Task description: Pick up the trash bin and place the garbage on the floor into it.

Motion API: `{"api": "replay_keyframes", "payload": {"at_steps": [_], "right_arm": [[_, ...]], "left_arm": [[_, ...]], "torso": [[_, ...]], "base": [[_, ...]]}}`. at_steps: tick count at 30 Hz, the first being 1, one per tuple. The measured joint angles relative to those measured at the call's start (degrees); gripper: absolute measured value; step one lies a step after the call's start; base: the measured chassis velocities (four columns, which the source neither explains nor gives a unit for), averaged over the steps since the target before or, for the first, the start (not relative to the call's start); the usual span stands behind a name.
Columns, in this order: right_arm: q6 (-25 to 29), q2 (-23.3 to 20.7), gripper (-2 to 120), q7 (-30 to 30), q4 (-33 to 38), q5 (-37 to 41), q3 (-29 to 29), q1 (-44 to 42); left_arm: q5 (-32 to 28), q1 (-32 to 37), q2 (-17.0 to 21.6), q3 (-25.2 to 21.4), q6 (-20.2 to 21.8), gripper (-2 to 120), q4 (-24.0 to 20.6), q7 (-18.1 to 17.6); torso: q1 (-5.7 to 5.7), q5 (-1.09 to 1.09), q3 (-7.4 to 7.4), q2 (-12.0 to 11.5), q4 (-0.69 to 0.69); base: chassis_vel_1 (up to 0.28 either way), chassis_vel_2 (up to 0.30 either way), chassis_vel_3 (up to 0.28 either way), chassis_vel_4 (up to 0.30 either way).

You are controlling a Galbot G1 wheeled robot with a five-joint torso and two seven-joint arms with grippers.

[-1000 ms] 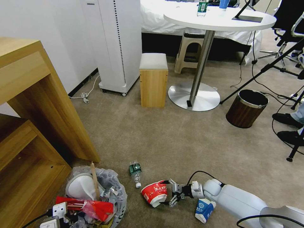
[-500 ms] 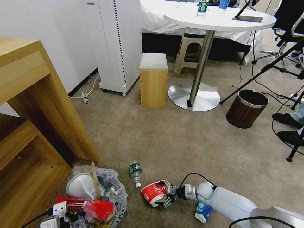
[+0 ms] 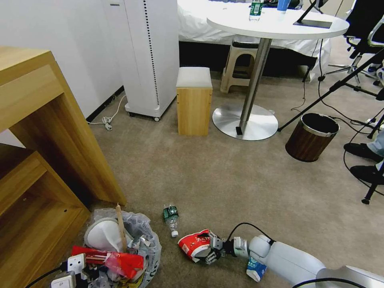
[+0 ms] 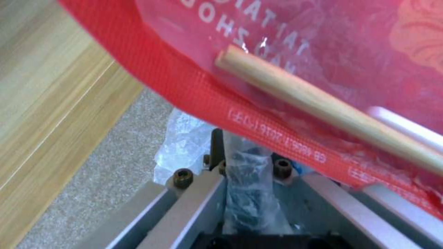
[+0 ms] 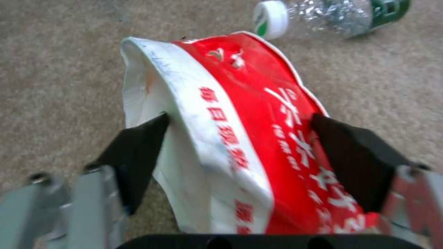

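Head view, looking down at a beige carpet (image 3: 224,176): the right gripper (image 3: 211,252) reaches low across the floor and pinches a red-and-white paper bowl (image 3: 195,245) lying on its side. In the right wrist view its two black fingers (image 5: 138,152) press into the bowl's crumpled wall from both sides, squashing it.

At lower left stands the trash bin (image 3: 148,240), lined with a crinkly translucent bag. The left gripper (image 4: 244,193) is clamped on the bag-covered rim, as the left wrist view shows. The bin already holds a white slipper (image 3: 102,237), a wooden stick (image 3: 120,228) standing upright, and a red wrapper (image 3: 112,261).

Judging by this, the task is partly done. Still on the floor are the bowl, a green-label bottle (image 3: 171,218) just beyond it, and a blue-and-white carton (image 3: 254,270) under the right arm.

Around the work area: a wooden desk (image 3: 44,140) at left, a white appliance (image 3: 150,56), a small wooden stool (image 3: 194,102), a round white table (image 3: 276,24), and a brown wood-grain bin (image 3: 310,138) well apart at right.
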Motion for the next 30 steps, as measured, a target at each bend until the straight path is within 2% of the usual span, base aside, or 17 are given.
{"api": "replay_keyframes", "payload": {"at_steps": [1, 2, 4, 6, 8, 10, 12, 14, 16, 17, 20, 30], "right_arm": [[-0.2, -0.3, 71, 0.1, 0.6, 0.6, 0.0, 0.0], [-0.2, -0.3, 71, 0.1, 0.6, 0.6, 0.0, 0.0], [-0.4, -1.1, 59, 0.6, 1.8, 1.8, -0.5, 0.5], [-0.5, -1.4, 56, 0.6, 2.3, 2.2, -0.7, 0.7], [-0.8, -2.0, 44, 0.7, 3.4, 3.5, -1.3, 1.3], [-1.0, -2.1, 43, 0.8, 3.7, 3.7, -1.3, 1.4], [-1.3, -2.2, 30, 1.4, 4.6, 4.7, -1.7, 1.7], [-1.3, -2.2, 26, 1.8, 4.8, 4.8, -1.8, 1.8], [-1.4, -2.1, 16, 2.3, 5.3, 5.0, -1.8, 1.9], [-1.4, -2.1, 16, 2.3, 5.3, 5.0, -1.8, 1.9], [-1.4, -2.0, 2, 3.0, 6.1, 5.7, -2.2, 2.2], [-1.6, -2.2, 0, 4.2, 7.7, 7.0, -1.7, 3.0]], "left_arm": [[0.0, 0.0, 0.1, 0.0, 0.0, 0, 0.0, 0.0], [0.0, 0.0, 0.1, 0.0, 0.0, 0, 0.0, 0.0], [0.0, -0.2, 0.4, 0.0, -0.1, 0, 0.1, 0.0], [0.1, -0.3, 0.5, 0.0, -0.1, 0, 0.1, 0.1], [0.3, -0.4, 0.6, 0.0, -0.2, 0, 0.2, 0.2], [0.3, -0.4, 0.6, 0.0, -0.3, 0, 0.3, 0.2], [0.3, -0.5, 0.8, 0.0, -0.5, 0, 0.4, 0.3], [0.3, -0.5, 0.9, 0.0, -0.6, 0, 0.4, 0.3], [0.3, -0.5, 1.1, -0.1, -0.7, 0, 0.5, 0.4], [0.3, -0.5, 1.1, -0.1, -0.7, 0, 0.5, 0.4], [0.3, -0.5, 1.4, -0.2, -0.9, 0, 0.7, 0.5], [0.1, -1.0, 2.1, -0.4, -1.2, 0, 1.2, 0.5]], "torso": [[0.0, 0.0, 0.0, 0.0, 0.0], [0.0, 0.0, 0.0, 0.0, 0.0], [0.0, 0.0, 0.0, 0.0, 0.0], [0.0, 0.0, 0.0, 0.0, 0.0], [0.0, -0.01, 0.0, 0.0, 0.0], [0.0, -0.01, 0.0, 0.0, 0.0], [0.0, 0.0, 0.0, 0.0, 0.01], [0.0, -0.01, 0.0, 0.0, 0.01], [0.0, -0.02, 0.0, 0.0, -0.01], [0.0, -0.02, 0.0, 0.0, -0.01], [0.0, -0.02, 0.0, 0.0, -0.01], [0.0, 0.01, 0.0, 0.0, 0.0]], "base": [[0.0, 0.0, 0.0, 0.0], [0.0, 0.0, 0.0, 0.0], [0.0, 0.0, 0.0, 0.0], [0.0, 0.0, 0.0, 0.0], [0.0, 0.0, 0.0, 0.0], [0.0, 0.0, 0.0, 0.0], [0.0, 0.0, 0.0, 0.0], [0.0, 0.0, 0.0, 0.0], [0.0, 0.0, 0.0, 0.0], [0.0, 0.0, 0.0, 0.0], [0.0, 0.0, 0.0, 0.0], [0.0, 0.0, 0.0, 0.0]]}}
